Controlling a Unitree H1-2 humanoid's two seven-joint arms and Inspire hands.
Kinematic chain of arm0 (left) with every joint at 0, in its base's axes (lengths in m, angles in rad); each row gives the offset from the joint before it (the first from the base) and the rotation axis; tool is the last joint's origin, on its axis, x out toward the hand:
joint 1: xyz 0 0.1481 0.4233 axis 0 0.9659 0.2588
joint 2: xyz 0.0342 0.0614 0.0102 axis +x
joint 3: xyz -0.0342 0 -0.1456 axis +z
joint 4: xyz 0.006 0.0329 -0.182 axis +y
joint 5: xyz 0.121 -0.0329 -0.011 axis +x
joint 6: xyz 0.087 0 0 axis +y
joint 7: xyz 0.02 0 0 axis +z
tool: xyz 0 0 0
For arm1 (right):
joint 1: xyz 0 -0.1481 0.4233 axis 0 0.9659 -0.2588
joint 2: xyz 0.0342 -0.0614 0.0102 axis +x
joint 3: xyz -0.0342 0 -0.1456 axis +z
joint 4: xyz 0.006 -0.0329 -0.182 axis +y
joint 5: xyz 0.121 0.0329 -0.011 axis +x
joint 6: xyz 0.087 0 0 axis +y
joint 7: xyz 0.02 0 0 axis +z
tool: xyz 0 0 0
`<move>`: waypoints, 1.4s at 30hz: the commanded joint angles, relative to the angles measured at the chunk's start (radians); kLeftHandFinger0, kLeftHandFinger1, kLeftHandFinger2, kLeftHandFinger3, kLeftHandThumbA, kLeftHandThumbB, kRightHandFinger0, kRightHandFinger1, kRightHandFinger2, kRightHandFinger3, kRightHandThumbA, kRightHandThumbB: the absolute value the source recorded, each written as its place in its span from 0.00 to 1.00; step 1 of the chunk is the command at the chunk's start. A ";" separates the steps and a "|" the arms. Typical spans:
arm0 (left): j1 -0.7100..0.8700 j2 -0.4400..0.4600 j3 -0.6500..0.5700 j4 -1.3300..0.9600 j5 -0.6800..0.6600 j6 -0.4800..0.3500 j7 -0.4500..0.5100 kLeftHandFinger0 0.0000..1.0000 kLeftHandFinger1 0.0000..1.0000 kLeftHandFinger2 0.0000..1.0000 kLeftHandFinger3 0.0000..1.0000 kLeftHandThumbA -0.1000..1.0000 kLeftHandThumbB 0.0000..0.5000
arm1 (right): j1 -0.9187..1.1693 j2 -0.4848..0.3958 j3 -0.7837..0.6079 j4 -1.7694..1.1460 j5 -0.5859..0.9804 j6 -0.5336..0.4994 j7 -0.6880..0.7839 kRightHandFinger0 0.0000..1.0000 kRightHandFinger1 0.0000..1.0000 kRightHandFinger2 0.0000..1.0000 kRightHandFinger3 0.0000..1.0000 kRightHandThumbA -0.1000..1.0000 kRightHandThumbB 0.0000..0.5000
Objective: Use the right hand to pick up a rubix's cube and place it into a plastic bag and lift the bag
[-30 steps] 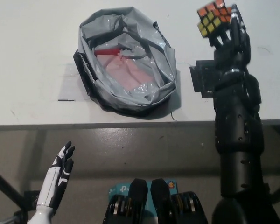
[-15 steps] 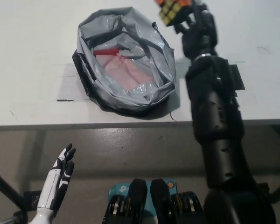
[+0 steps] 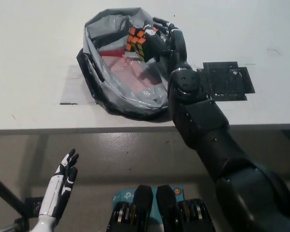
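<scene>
My black right hand point(image 3: 162, 38) is shut on the Rubik's cube point(image 3: 137, 42), whose orange, yellow and dark faces show. It holds the cube over the open mouth of the grey plastic bag point(image 3: 101, 87), near the bag's far right rim. The bag lies on the white table point(image 3: 29, 58), its inside pink with a red item point(image 3: 111, 51). My black forearm crosses the bag's right side and hides it. My white left hand point(image 3: 62, 186) rests open at the lower left, below the table's front edge.
A black square mat point(image 3: 227, 79) lies on the table to the right of the bag. Faint tape marks point(image 3: 70, 102) run to the left of the bag. The table's front edge point(image 3: 63, 129) crosses the picture.
My right hand has swung left with the cube, from beyond the black mat to above the bag's mouth, and is lower. The left hand has stayed put.
</scene>
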 commanded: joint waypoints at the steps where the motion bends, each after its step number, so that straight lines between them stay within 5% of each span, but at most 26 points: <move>1: -0.017 0.005 -0.006 -0.030 0.019 -0.027 0.009 1.00 1.00 1.00 1.00 1.00 0.39 | -0.173 -0.015 0.115 0.117 -0.209 -0.174 -0.141 0.00 0.31 0.74 0.66 0.00 0.27; 5: -0.020 0.005 -0.005 -0.033 0.016 -0.026 0.007 1.00 1.00 1.00 1.00 1.00 0.39 | -0.190 -0.017 0.159 0.168 -0.249 -0.213 -0.224 0.06 0.38 0.79 0.69 0.00 0.36; 6: -0.022 0.006 -0.005 -0.032 0.008 -0.026 0.001 1.00 1.00 1.00 1.00 1.00 0.40 | -0.191 -0.021 0.176 0.172 -0.263 -0.228 -0.227 0.51 0.89 1.00 1.00 0.15 0.56; 7: -0.023 0.007 -0.005 -0.032 0.001 -0.026 -0.003 1.00 1.00 1.00 1.00 1.00 0.40 | -0.191 -0.025 0.190 0.171 -0.273 -0.235 -0.212 0.67 1.00 1.00 1.00 0.30 0.62; 8: -0.024 0.007 -0.006 -0.033 -0.003 -0.024 -0.007 1.00 1.00 1.00 1.00 1.00 0.40 | -0.189 -0.029 0.204 0.167 -0.283 -0.240 -0.185 0.89 1.00 1.00 1.00 0.43 0.65; 9: -0.024 0.008 -0.007 -0.037 -0.006 -0.022 -0.011 1.00 1.00 1.00 1.00 1.00 0.38 | -0.186 -0.038 0.228 0.160 -0.300 -0.253 -0.141 1.00 1.00 1.00 1.00 0.56 0.70; 16: -0.026 0.006 -0.007 -0.042 -0.008 -0.005 -0.015 1.00 1.00 1.00 1.00 1.00 0.40 | -0.182 -0.058 0.299 0.112 -0.370 -0.252 -0.124 1.00 1.00 1.00 1.00 0.80 0.80; 24: -0.036 0.009 -0.010 -0.042 -0.005 -0.005 -0.021 1.00 1.00 1.00 1.00 1.00 0.39 | -0.155 -0.089 0.283 0.004 -0.376 -0.243 -0.058 1.00 1.00 1.00 1.00 0.91 0.86; 34: -0.046 0.011 -0.011 -0.028 -0.016 -0.012 -0.030 1.00 1.00 1.00 1.00 1.00 0.41 | -0.080 -0.163 0.259 -0.141 -0.418 -0.198 -0.057 1.00 1.00 1.00 1.00 0.91 0.72; 42: -0.038 0.011 -0.009 -0.020 -0.027 -0.016 -0.037 1.00 1.00 1.00 1.00 1.00 0.40 | -0.018 -0.214 0.252 -0.181 -0.476 -0.169 -0.100 1.00 1.00 1.00 1.00 0.85 0.71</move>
